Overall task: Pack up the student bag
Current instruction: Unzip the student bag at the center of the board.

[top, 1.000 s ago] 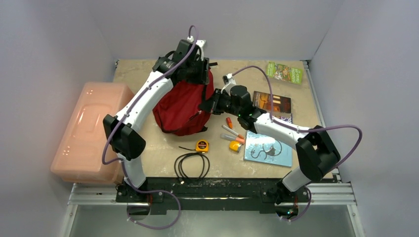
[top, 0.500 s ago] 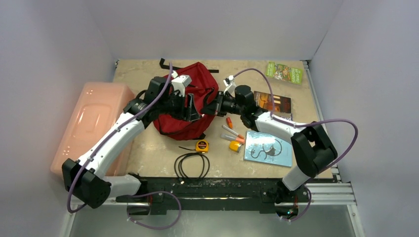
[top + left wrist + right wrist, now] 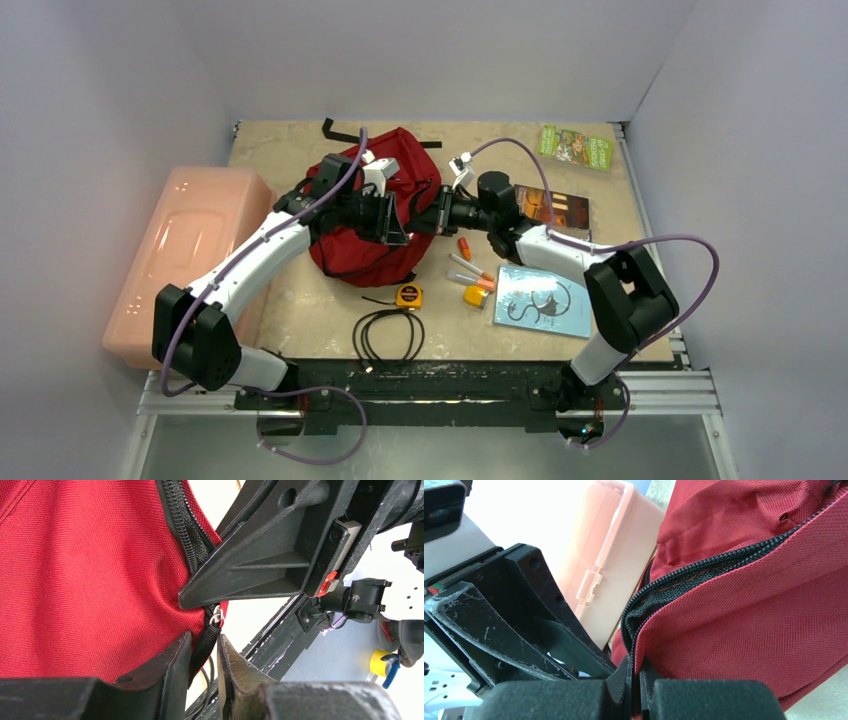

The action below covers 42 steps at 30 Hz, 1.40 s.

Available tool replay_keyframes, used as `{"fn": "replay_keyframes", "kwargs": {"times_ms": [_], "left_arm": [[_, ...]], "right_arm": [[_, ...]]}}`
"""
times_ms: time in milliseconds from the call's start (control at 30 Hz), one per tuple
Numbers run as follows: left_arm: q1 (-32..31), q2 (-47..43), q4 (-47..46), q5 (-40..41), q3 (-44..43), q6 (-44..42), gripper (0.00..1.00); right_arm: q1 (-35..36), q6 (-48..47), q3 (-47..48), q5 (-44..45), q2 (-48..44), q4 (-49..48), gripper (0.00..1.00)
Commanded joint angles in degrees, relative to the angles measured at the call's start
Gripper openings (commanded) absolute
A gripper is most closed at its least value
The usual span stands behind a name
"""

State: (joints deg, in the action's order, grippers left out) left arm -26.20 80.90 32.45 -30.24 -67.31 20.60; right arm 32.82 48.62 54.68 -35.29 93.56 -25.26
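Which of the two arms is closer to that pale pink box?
The left. The left arm runs alongside the pink box, its elbow by the box's near corner; the right arm reaches in from the far side of the student bag, well away from the box.

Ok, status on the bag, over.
Right gripper shut on bag edge. Left gripper around zipper pull, grip unclear. Nothing blocking seen.
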Motion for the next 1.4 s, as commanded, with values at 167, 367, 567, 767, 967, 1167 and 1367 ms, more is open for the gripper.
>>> {"fn": "replay_keyframes", "kwargs": {"times_ms": [167,367,567,767,967,1167,1367], "left_arm": [[1.27,-1.09,-1.91,-2.23,0.51,0.41,0.18],[1.89,-1.26,-1.66,-3.23,1.74,0.27,0.10],[3.39,-1.65,-1.97,-4.35,2.67,1.09,0.05],[3.87,-1.46,-0.67,-1.77,2.77,1.49,0.00],[3.70,-7.00,4.16,13.55,7.14,3.33,0.00],[2.64,-13.66,6.12,18.09,13.08,5.39,0.00],[3.08,-17.96,11.20,30.97,15.00,7.52,0.00]], "right_arm": [[-0.76,0.39,-0.31,-5.84,0.33,-6.03,0.00],[-1.98,3.43,-0.92,-9.98,2.56,-10.76,0.00],[-3.04,3.14,-0.54,-11.73,3.88,-10.83,0.00],[-3.77,1.56,0.13,-11.91,4.43,-9.72,0.00],[-7.02,2.91,1.00,-11.67,5.37,-10.45,0.00],[-12.12,9.38,1.97,-13.94,9.04,-18.80,0.00],[-15.93,7.93,6.93,-14.46,12.71,-15.06,0.00]]}}
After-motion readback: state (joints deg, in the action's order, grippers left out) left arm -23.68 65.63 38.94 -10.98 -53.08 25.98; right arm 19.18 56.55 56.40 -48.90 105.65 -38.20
